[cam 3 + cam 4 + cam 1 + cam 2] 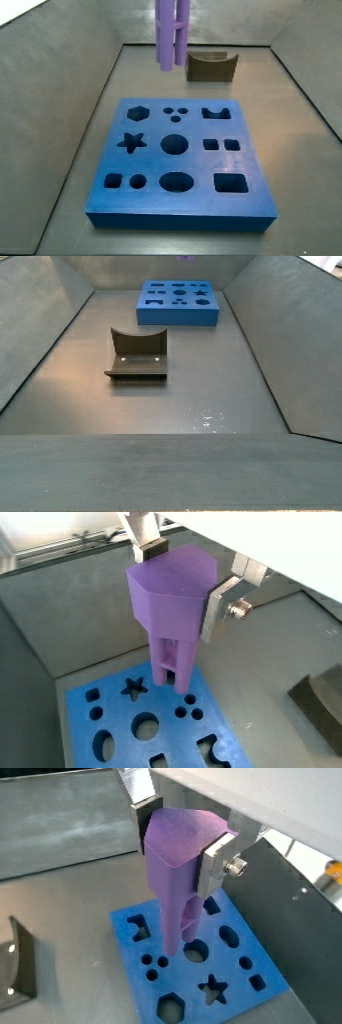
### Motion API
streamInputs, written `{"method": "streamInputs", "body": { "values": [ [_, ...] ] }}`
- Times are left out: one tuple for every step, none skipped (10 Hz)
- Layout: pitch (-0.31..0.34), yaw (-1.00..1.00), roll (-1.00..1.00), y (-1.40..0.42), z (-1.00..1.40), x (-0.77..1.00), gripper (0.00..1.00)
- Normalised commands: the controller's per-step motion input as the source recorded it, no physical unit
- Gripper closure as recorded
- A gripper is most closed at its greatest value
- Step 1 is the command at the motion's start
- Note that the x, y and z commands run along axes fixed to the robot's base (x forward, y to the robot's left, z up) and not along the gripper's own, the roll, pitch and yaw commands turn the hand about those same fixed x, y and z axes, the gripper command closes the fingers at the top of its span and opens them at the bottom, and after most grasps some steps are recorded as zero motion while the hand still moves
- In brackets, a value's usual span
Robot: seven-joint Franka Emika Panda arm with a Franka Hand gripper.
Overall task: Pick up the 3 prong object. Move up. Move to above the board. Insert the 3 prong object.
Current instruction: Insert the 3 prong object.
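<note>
My gripper [185,580] is shut on the triangular cap of the purple 3 prong object [167,607], which hangs upright with its prongs pointing down. It also shows in a wrist view [179,848], with a silver finger [215,866] on either side of the cap [177,838]. The blue board [120,727] lies flat below, and the prong tips hover above its small round holes [160,960]. In a side view the prongs [171,35] hang well above the board's far edge [147,215]. The gripper itself is out of frame in both side views. The board also shows far back in a side view [178,318].
The dark fixture [138,354] stands on the floor apart from the board. It also shows behind the board in a side view [210,66] and at the edge of both wrist views [321,697] [11,963]. Grey bin walls [40,346] surround the floor.
</note>
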Motion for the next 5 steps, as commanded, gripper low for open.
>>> {"method": "streamInputs", "body": {
  "values": [
    [-0.001,0.56,-0.15,0.03,-0.11,0.02,1.0],
    [-0.011,0.54,-0.21,0.1,-0.08,0.02,1.0],
    [-0.006,0.57,-0.17,0.12,-0.13,0.05,1.0],
    [-0.009,0.49,-0.12,0.17,-0.18,0.06,1.0],
    [-0.016,0.33,-0.09,0.17,-0.28,0.06,1.0]
  ]
}}
